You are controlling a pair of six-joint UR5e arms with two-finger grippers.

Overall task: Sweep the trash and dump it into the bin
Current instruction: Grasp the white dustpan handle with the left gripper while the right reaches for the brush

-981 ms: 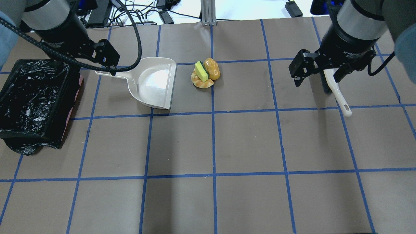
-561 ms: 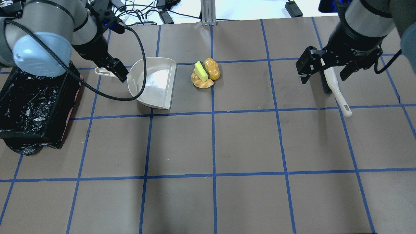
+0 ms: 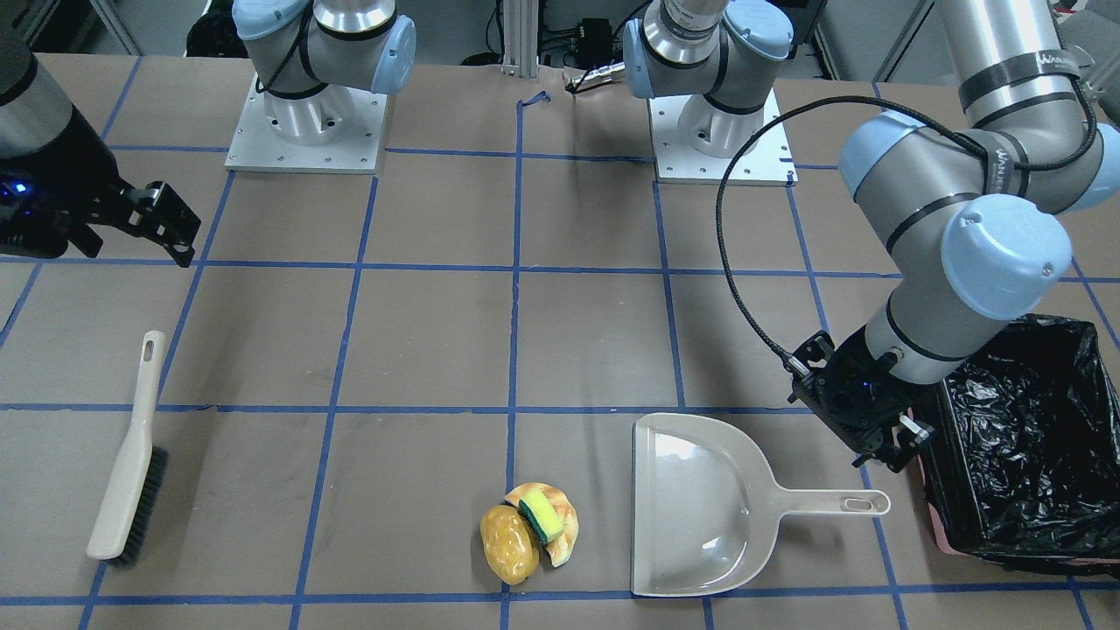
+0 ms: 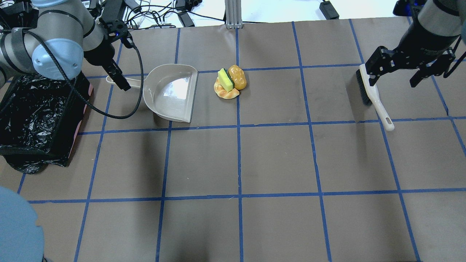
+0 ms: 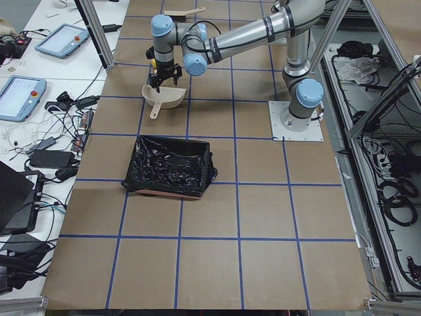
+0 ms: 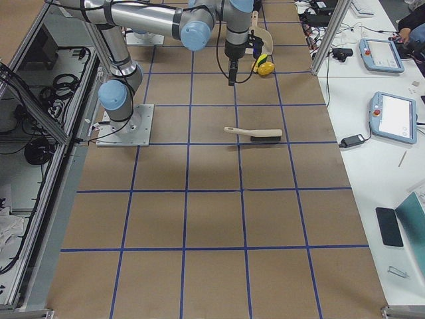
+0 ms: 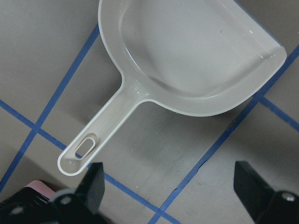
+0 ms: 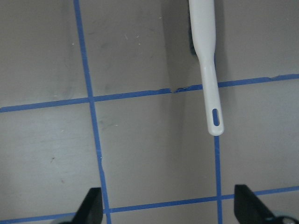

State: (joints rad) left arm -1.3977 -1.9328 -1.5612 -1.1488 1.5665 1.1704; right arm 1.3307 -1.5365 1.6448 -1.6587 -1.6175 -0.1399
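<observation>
Trash point(image 4: 230, 84) sits in one tight heap on the table point(image 4: 276, 160). It is beyond the dustpan point(image 4: 171, 92) from the left tool point(image 7: 169, 179) and well apart from the right tool point(image 4: 393, 82). A wide stretch of brown table crossed by blue tape lines point(image 4: 239, 163) separates the heap from the right tool.

The heap is a glossy golden-brown roll point(image 4: 237, 76), a pale croissant-like pastry point(image 4: 227, 94) and a yellow sponge point(image 4: 225, 80) with a dark green side leaning on them, all touching.

The dustpan's straight open lip faces the heap across a narrow strip of table, and its handle points back toward the left tool. That tool is spread wide and holds nothing. The slotted handle end lies near one finger, seemingly below it, though height is hard to judge.

The bin point(image 4: 36, 116) stands just beside the left tool, on the side away from the dustpan, showing only crinkled black liner inside.

The right tool is also spread wide and grips nothing. It hangs over the brush point(image 4: 371, 95), which lies on the table with its handle end ahead of the gap between the fingers.
</observation>
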